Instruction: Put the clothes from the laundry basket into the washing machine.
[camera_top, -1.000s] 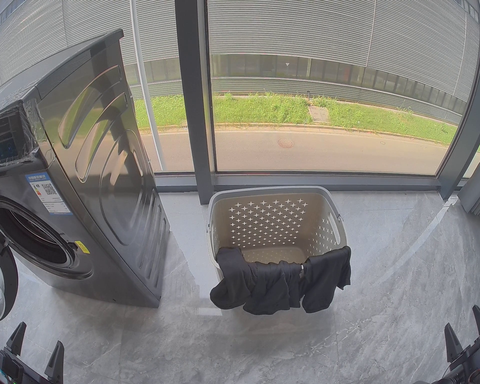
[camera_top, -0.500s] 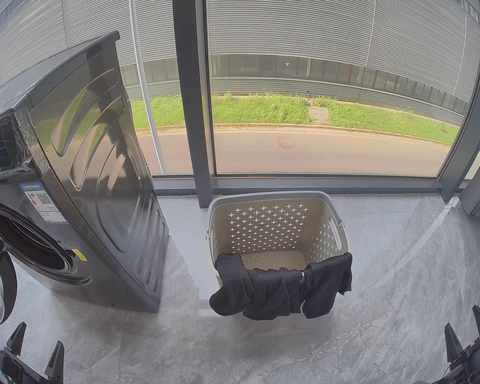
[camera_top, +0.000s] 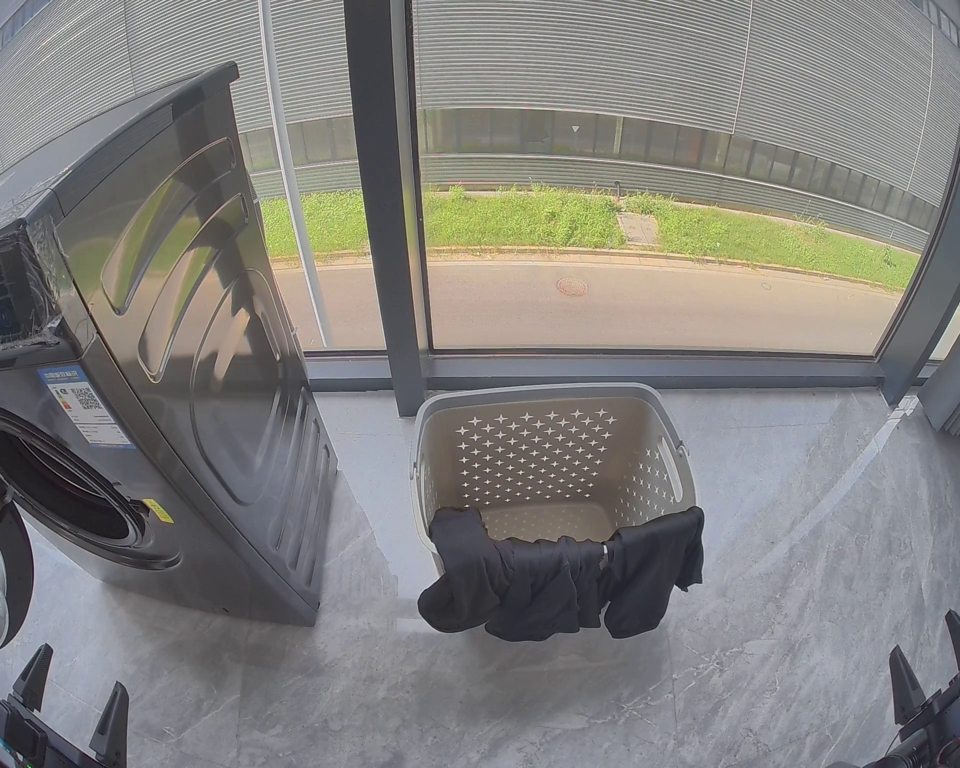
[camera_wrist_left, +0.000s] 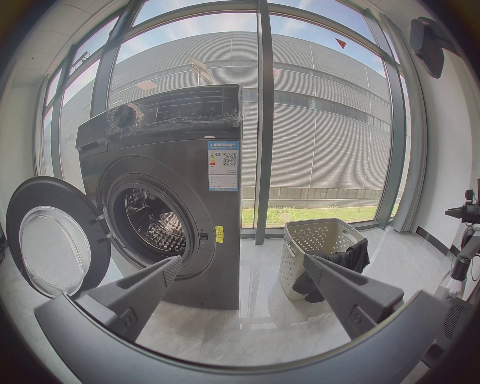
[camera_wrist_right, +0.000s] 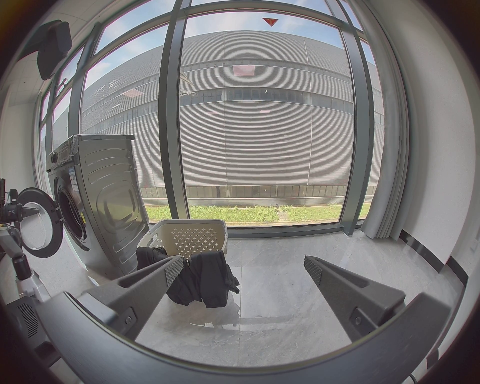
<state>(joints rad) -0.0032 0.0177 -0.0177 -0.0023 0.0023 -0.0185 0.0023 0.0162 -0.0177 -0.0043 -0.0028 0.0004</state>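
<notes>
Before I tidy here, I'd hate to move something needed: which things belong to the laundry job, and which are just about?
Job: laundry basket; dark clothes draped over its near rim; washing machine, its door open.
Just there: window post; curtain.

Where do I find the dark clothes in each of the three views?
Head view: dark clothes hang over the laundry basket near rim, mid-picture.
Left wrist view: dark clothes on that rim, partly behind the left end effector.
Right wrist view: dark clothes over the rim facing the camera.
Shared landmark: washing machine beside the basket.
</notes>
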